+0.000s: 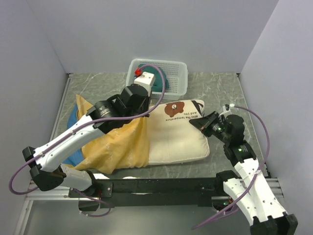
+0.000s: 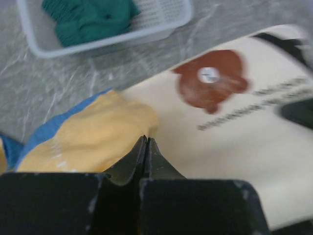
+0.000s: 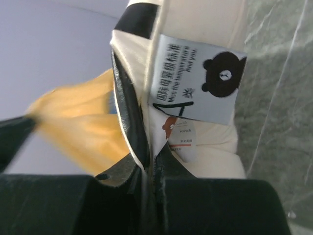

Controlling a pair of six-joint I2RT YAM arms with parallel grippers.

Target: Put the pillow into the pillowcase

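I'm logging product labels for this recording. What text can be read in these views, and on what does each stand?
"Miss the temperature And you": grey tag on the pillow, right wrist view.
"And you Miss the temperature": printed on the pillow by its brown bear face, top view.
Chinese characters on the grey tag: not surely legible.
The small white tag below it: too small.
On the pillowcase: none visible.

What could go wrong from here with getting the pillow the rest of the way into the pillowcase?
1. The left gripper pinches only a small bit of the pillowcase rim at its fingertips, so the fabric may slip out when pulled.
2. The right gripper holds the pillow by its thin edge, so the soft pillow could buckle rather than slide in.
3. The white basket sits just behind the left arm and might get bumped.
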